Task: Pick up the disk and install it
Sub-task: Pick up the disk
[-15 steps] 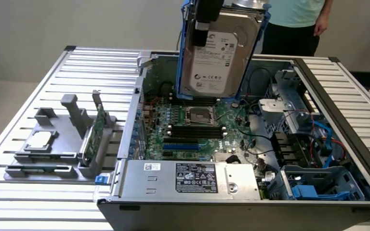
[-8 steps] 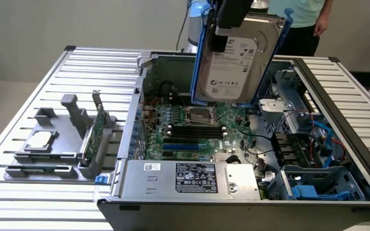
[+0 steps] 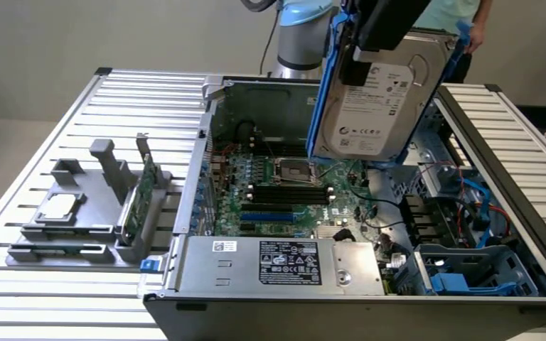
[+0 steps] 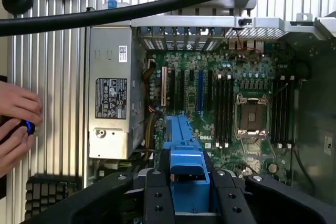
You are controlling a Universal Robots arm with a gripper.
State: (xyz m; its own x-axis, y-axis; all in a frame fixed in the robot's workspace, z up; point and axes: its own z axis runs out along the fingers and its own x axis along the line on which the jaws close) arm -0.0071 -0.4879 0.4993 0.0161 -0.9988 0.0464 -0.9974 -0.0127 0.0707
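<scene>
ribbed metal counter (image 3: 55,312) carries an open computer case (image 3: 349,316). we see the disk (image 3: 379,99) hanging tilted above the board (image 3: 283,188) inside it: silver-grey metal, white printed label on its face, bright blue rails framing its edges. our jaws are clamped on a blue rail at its upper end.

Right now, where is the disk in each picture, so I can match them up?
Exterior view: the disk hangs high, toward the exterior view's right, label facing the camera, above the open computer case.
Wrist view: the disk's blue carrier edge sits clamped in the gripper, over the motherboard.
Shared landmark: the grey power supply with its black label.
</scene>
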